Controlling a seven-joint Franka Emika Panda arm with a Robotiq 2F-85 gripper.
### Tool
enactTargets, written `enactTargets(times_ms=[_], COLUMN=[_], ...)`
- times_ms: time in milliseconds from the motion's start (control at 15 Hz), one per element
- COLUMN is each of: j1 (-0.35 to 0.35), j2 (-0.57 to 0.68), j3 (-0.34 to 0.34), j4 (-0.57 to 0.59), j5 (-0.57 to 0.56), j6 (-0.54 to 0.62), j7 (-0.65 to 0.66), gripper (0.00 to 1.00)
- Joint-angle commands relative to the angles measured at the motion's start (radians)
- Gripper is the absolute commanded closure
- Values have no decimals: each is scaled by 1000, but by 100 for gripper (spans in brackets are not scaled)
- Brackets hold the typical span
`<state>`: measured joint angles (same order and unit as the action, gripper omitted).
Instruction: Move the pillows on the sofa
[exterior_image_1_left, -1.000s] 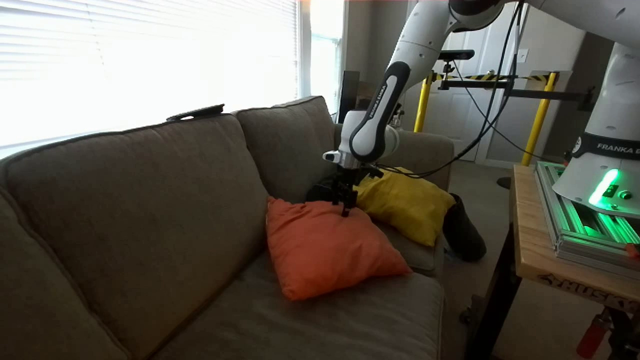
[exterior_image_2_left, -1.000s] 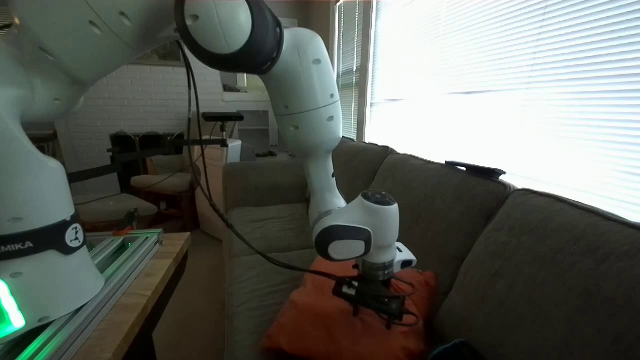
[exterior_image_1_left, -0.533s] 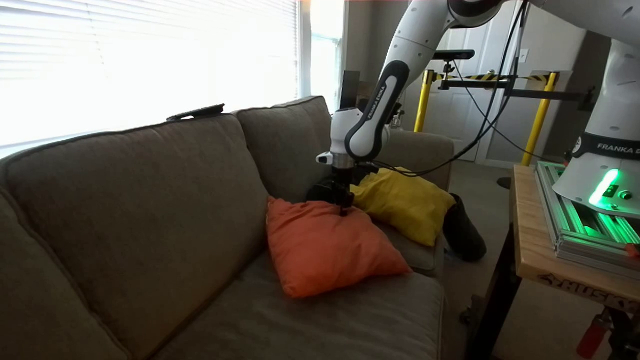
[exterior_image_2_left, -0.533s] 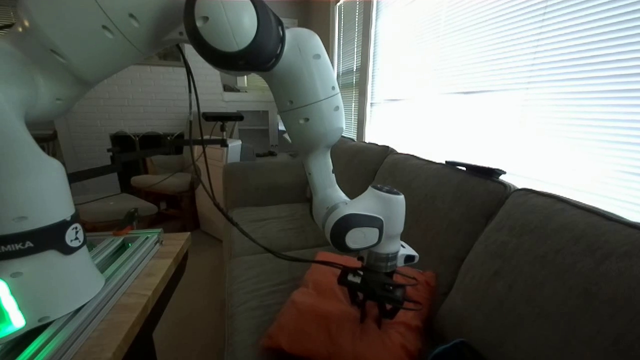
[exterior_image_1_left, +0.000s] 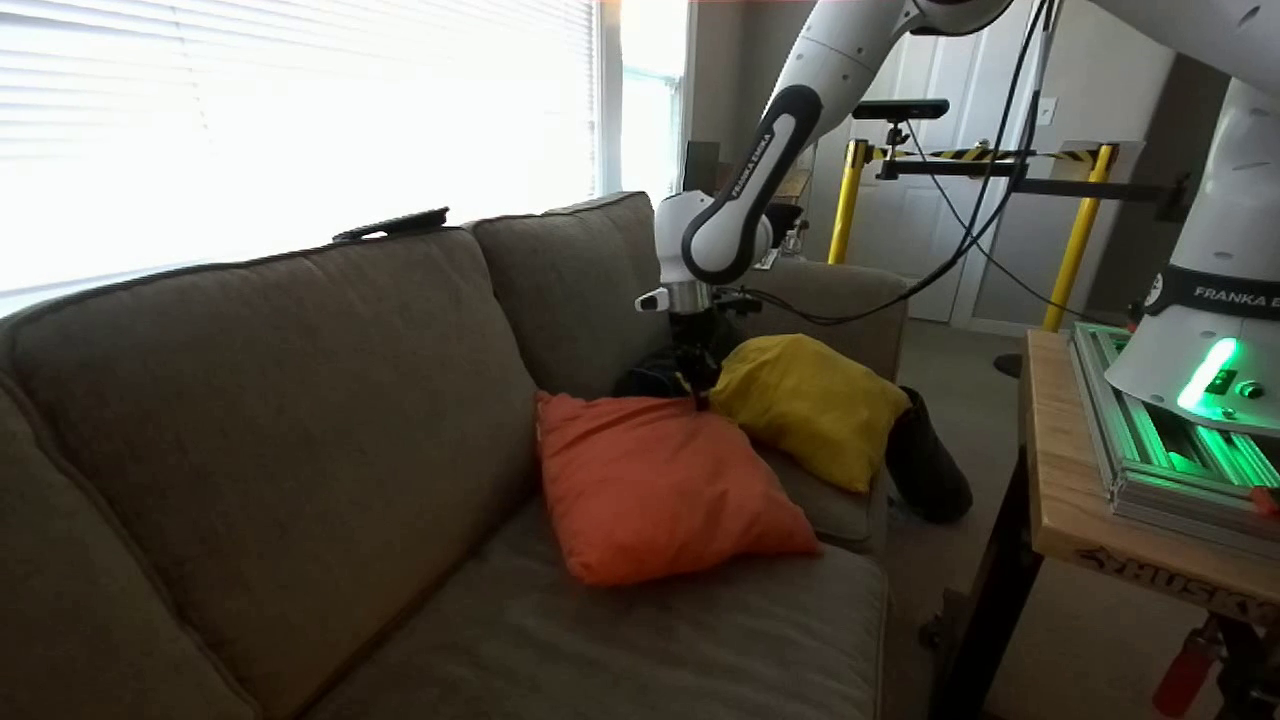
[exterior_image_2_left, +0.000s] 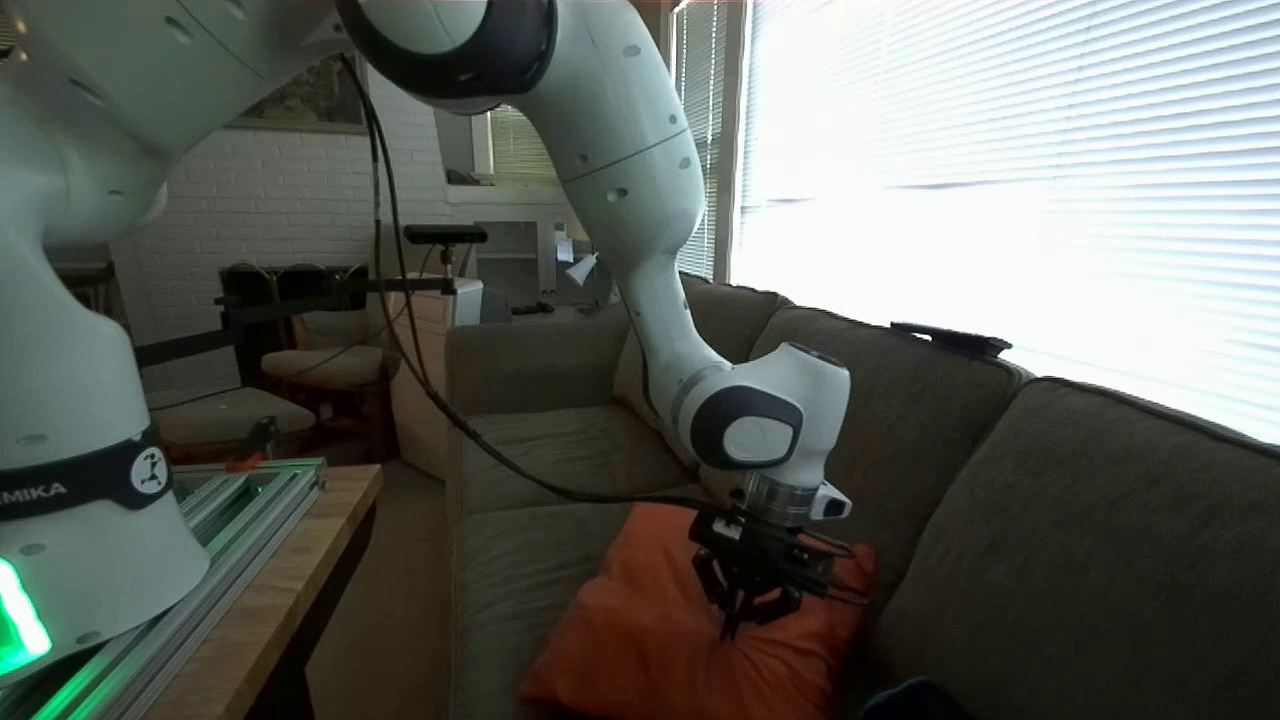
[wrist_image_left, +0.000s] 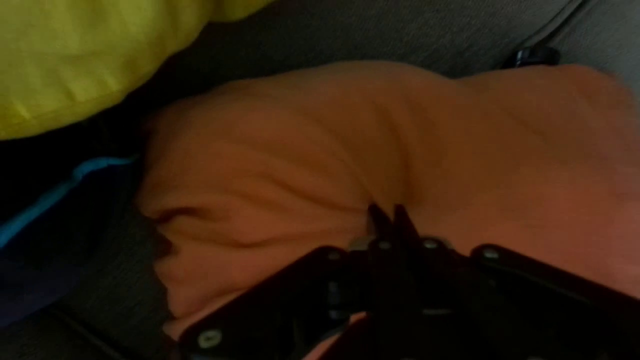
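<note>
Your jaws stand narrow, pinching a gathered fold of the orange pillow (exterior_image_1_left: 668, 490) — you have it lying on the sofa (exterior_image_1_left: 620, 650), with the yellow pillow (exterior_image_1_left: 815, 410) just beside it, near the armrest (exterior_image_1_left: 865, 285).
</note>
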<state>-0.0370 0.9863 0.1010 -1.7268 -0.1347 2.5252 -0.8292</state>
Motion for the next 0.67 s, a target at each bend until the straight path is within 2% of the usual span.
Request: enactTargets(times_ms=[0, 267, 600], j1=[-31, -37, -62], j2=[-134, -238, -323], j3=[0, -13, 2], j4=[-118, -209, -260], j5=[-51, -64, -23], j6=[-85, -108, -216], j7=[-37, -58, -57], gripper=[99, 99, 99])
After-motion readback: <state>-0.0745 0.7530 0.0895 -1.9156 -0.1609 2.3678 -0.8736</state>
